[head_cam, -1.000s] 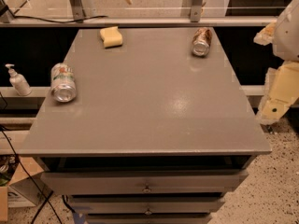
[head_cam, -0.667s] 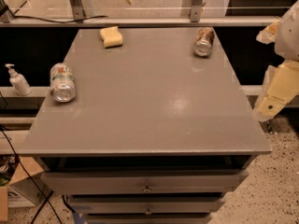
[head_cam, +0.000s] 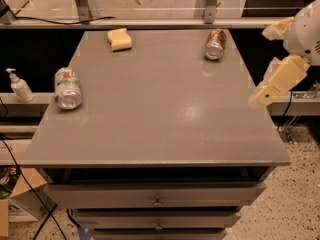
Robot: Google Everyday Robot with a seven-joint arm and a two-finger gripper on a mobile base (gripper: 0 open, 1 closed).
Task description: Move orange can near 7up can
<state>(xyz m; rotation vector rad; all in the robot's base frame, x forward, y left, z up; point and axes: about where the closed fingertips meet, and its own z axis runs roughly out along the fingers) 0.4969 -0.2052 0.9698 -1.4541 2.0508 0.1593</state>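
A grey worktop [head_cam: 160, 114] fills the middle of the view, sitting over a stack of drawers [head_cam: 157, 196] with small round knobs.

The orange can [head_cam: 216, 44] lies on its side at the far right corner of the worktop, close to the back edge. Its long axis runs roughly from the far edge toward the near edge, leaning slightly to the left as it comes nearer. One silver end faces the camera. The brownish mottled label shows along the top of the can.

The 7up can [head_cam: 67, 87] also lies on its side, near the left edge and about halfway down the worktop. Its long axis runs far to near as well, and a silver end faces the camera. The two cans are well apart, on opposite sides of the surface.

A yellow sponge [head_cam: 119, 38] rests near the back edge, left of centre and well to the left of the orange can.

The claw [head_cam: 266, 94] hangs off the right side of the worktop, below a white arm [head_cam: 306, 29]. It is a pale cream piece angled down and to the left, with its tip just beside the worktop's right edge. It touches neither can. It is spread wide open.

A white pump bottle [head_cam: 19, 85] stands on a ledge to the left of the worktop.
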